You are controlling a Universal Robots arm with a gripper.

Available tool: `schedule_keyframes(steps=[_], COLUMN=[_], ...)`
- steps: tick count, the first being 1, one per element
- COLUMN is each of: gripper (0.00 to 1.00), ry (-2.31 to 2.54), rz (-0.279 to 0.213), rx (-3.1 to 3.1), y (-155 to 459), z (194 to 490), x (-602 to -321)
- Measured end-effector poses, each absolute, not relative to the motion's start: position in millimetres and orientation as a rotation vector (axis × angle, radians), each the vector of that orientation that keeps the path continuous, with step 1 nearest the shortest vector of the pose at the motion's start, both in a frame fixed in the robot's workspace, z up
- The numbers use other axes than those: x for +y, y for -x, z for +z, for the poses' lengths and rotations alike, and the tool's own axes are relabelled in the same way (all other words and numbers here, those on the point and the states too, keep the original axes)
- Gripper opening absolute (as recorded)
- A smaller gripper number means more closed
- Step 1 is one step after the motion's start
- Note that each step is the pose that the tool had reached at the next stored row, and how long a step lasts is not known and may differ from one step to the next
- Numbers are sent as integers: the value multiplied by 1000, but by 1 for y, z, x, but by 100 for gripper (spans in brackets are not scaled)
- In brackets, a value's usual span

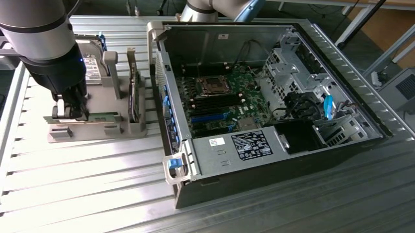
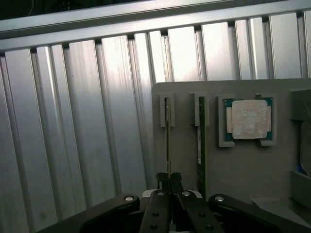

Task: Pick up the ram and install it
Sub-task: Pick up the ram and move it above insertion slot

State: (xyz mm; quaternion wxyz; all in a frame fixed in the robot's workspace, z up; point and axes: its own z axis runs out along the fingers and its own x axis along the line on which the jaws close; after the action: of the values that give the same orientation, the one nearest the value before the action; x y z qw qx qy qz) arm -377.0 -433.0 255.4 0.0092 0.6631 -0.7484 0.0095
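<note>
Exterior view: a slatted metal table (image 1: 84,184) carries an open computer case (image 1: 214,41) on the exterior view's right, its motherboard (image 1: 217,102) bare. On the exterior view's left stands a grey holder (image 1: 97,130), with the arm's gripper (image 1: 70,109) above it. Wrist view: the jaws are clenched on the thin edge of the ram (image 2: 167,136), which hangs on edge above the holder, just beside a second stick (image 2: 200,141) and near a CPU (image 2: 250,119). The pick-up seems in hand; the ram is free of the holder, and carrying it to the case comes next.
</note>
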Motion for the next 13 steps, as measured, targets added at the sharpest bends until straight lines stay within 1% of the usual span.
schedule_keyframes(steps=[13], gripper=[11], ry=[-2067], rz=[41], rx=[-2333], y=[377], z=[267], x=[-433])
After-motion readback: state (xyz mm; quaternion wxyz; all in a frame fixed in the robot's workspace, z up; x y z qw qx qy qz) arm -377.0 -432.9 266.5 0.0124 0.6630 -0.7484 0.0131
